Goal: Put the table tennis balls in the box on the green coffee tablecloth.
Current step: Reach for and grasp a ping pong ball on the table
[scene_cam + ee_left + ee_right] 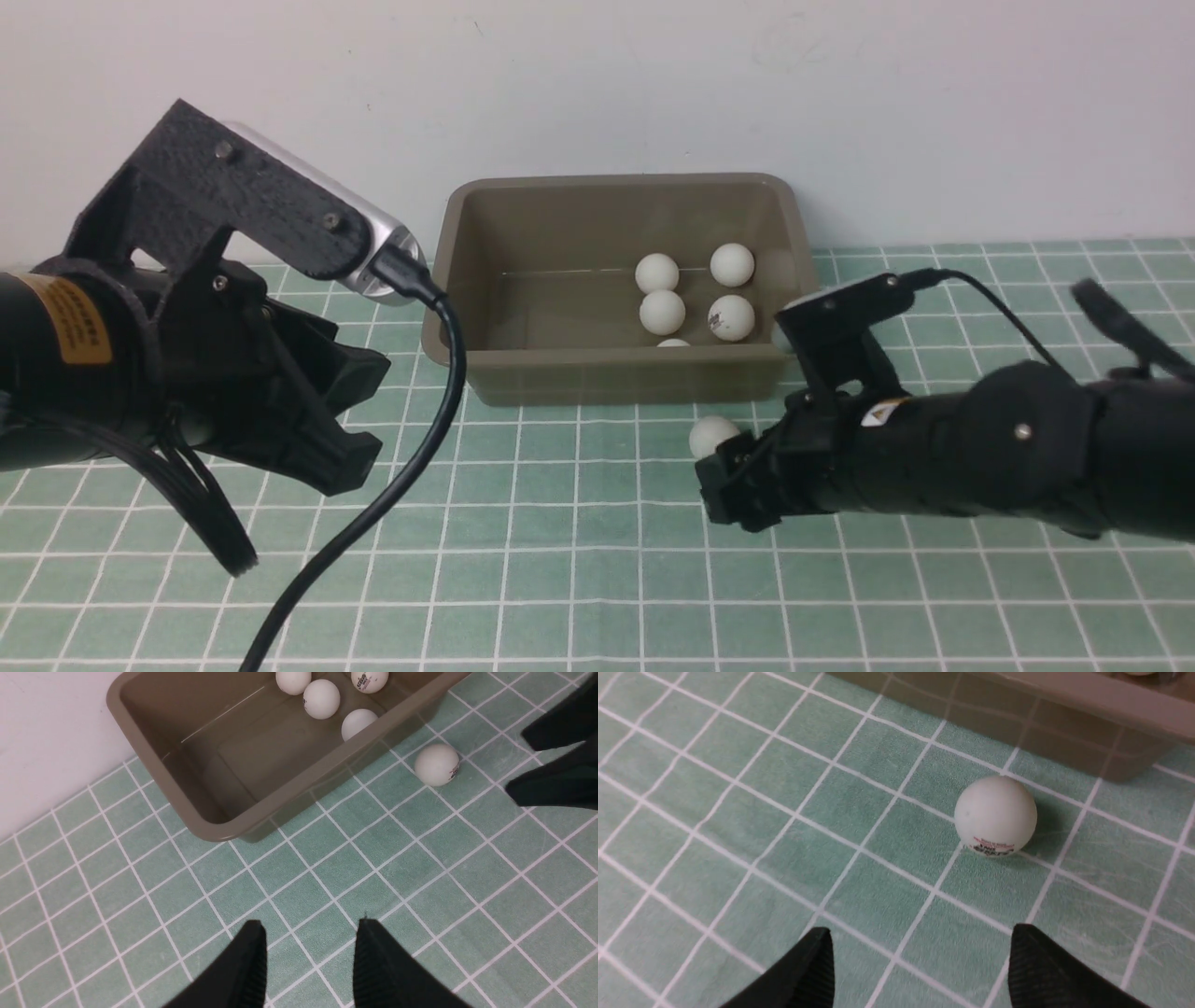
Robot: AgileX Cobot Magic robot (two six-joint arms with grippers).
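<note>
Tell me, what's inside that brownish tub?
The box holds five table tennis balls: four in plain sight, the fifth ball half hidden by the near wall. The floor just behind that wall cannot be seen from the front.

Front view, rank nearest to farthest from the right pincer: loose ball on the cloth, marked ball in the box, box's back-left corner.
1. Loose ball: on the cloth, outside the box, right by the right pincer.
2. Marked ball: inside the box, toward its right side.
3. Back-left corner: the box's far end, clearly farthest.
</note>
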